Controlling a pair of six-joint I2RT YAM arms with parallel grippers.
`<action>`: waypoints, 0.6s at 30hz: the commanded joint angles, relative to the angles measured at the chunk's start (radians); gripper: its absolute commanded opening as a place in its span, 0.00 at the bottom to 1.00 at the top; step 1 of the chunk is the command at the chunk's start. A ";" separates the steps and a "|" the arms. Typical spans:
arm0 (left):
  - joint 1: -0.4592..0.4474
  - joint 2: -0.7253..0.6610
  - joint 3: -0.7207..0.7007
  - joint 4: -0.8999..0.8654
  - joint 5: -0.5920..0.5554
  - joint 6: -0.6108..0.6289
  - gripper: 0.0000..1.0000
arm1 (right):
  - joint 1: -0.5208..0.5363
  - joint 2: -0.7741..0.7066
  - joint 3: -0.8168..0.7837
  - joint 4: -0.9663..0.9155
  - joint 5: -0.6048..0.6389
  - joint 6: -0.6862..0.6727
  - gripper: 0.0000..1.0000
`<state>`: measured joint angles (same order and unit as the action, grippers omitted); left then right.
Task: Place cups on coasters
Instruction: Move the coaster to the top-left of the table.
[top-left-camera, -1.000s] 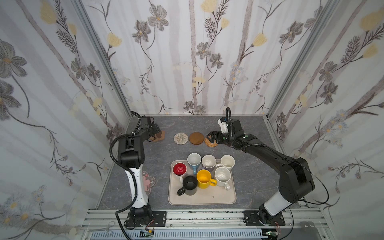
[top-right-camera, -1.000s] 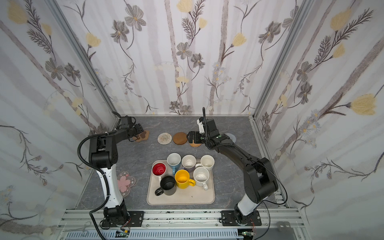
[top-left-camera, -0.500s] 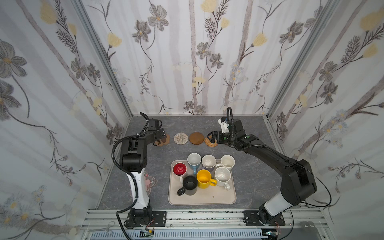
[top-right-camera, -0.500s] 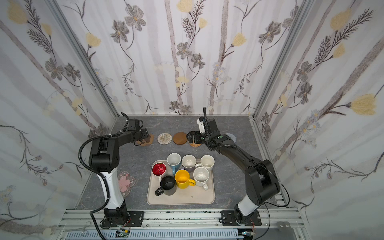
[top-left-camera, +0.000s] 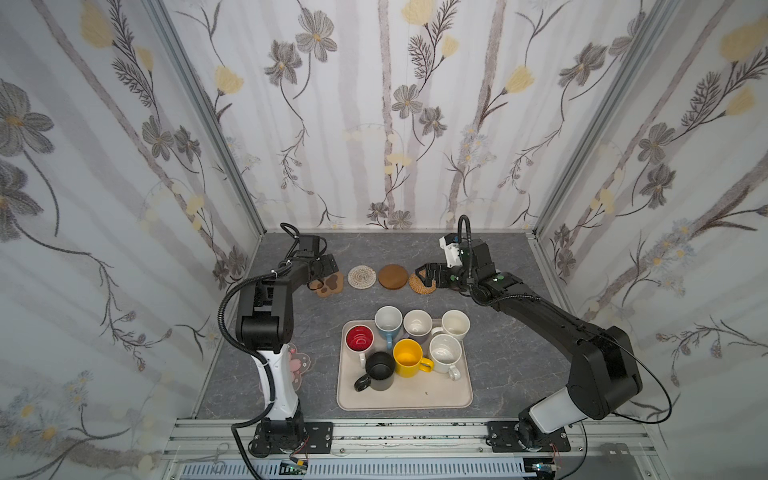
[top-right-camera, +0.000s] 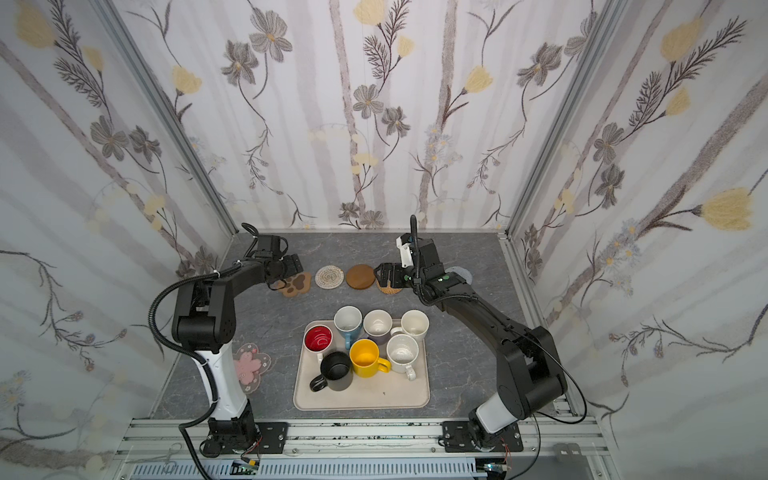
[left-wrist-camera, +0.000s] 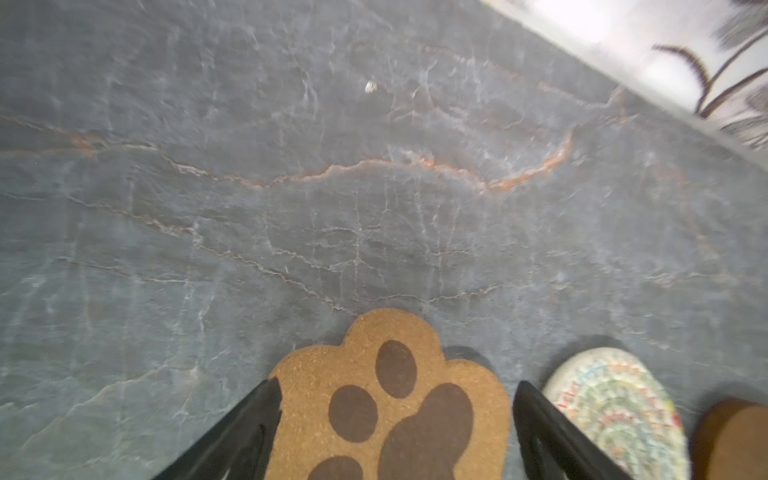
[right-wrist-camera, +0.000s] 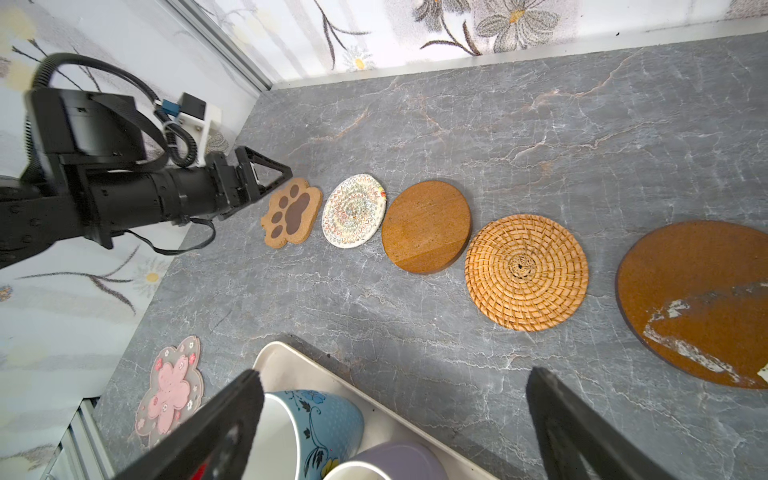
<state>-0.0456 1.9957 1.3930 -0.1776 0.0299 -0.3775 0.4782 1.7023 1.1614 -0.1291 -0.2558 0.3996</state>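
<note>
Seven cups stand on the beige tray (top-left-camera: 407, 397): red-inside (top-left-camera: 359, 337), light blue (top-left-camera: 387, 320), lavender (top-left-camera: 417, 323), two cream (top-left-camera: 455, 323), yellow (top-left-camera: 408, 357), black (top-left-camera: 380, 368). Along the back lie the paw coaster (left-wrist-camera: 390, 399), whitish woven coaster (right-wrist-camera: 353, 211), wooden disc (right-wrist-camera: 426, 226), rattan coaster (right-wrist-camera: 525, 272), glossy brown disc (right-wrist-camera: 698, 299) and grey knitted coaster (top-right-camera: 461, 274). The pink blossom coaster (top-left-camera: 300, 361) lies by the left arm's base. My left gripper (left-wrist-camera: 395, 415) is open, straddling the paw coaster. My right gripper (top-left-camera: 424, 277) hovers open and empty over the rattan coaster.
Flowered walls close in the back and both sides, and the left wall is close behind the left gripper. Bare grey marble lies between the coaster row and the tray, and to the right of the tray under the right arm.
My left gripper carried the paw coaster rightward to beside the whitish woven coaster, and its jaws have now spread apart. The right arm has shifted slightly, its gripper rising a little.
</note>
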 joint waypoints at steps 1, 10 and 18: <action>0.010 -0.065 0.003 -0.061 -0.008 -0.096 1.00 | 0.000 -0.014 0.012 0.048 0.006 0.004 1.00; 0.048 -0.359 -0.239 -0.068 -0.005 -0.283 1.00 | 0.002 -0.024 -0.001 0.142 -0.001 0.043 1.00; 0.107 -0.688 -0.543 -0.112 -0.026 -0.331 0.89 | 0.001 -0.074 -0.120 0.277 -0.009 0.083 1.00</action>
<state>0.0418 1.3586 0.9005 -0.2543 0.0105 -0.6659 0.4786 1.6440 1.0660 0.0452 -0.2569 0.4568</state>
